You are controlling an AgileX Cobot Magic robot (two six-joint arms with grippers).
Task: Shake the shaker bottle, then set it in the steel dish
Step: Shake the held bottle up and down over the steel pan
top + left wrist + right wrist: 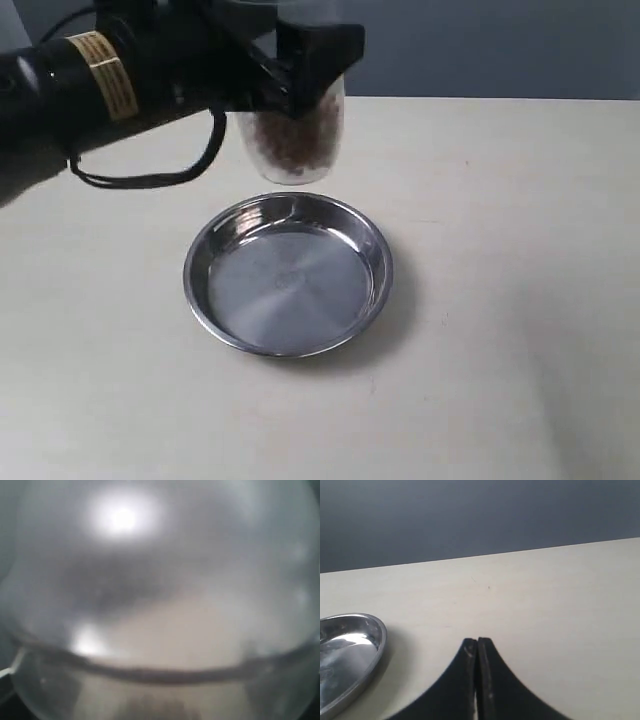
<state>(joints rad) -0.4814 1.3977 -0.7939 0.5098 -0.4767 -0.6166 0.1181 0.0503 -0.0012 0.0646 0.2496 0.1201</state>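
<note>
In the exterior view my left gripper (305,60) is shut on the shaker bottle (295,135), a clear plastic bottle with brown granules in its lower part. It hangs upright in the air, just beyond the far rim of the steel dish (290,345); its top is cut off by the frame. The left wrist view is filled by the blurred clear wall of the shaker bottle (160,600), and the fingers are hidden there. My right gripper (477,642) is shut with nothing in it, well above the table, with the steel dish (370,652) off to its side.
The pale table (510,250) stretches around the dish, with a dark wall behind it. A black cable (150,178) loops down from the left arm over the table's far left part.
</note>
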